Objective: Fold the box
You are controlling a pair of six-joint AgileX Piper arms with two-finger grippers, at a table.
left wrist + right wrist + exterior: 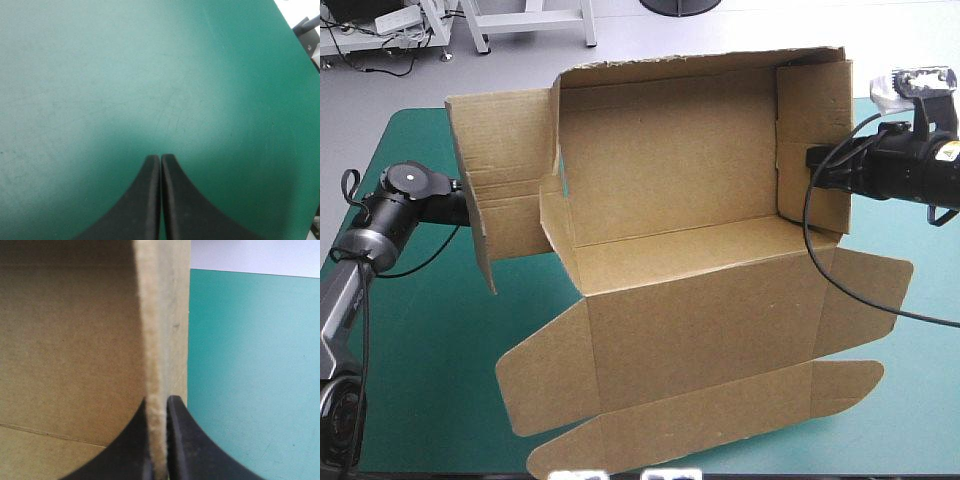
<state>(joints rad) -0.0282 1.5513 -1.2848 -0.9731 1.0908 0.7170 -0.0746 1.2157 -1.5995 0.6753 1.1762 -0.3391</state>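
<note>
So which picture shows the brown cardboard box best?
The high view: the whole brown cardboard box, walls raised. The right wrist view shows only one wall edge in the right gripper and part of the box's inside; the left wrist view, none.

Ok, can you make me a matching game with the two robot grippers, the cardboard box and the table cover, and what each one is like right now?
Things:
1. left gripper with black jaws
2. right gripper with black jaws
3. brown cardboard box
4. teal-green table cover

States:
A. some walls up, front flaps lying flat
B. jaws shut on the box's side wall
C. spread out under everything
D. jaws shut, holding nothing

Pairs: 1-D, 2-B, 3-A, 4-C
</note>
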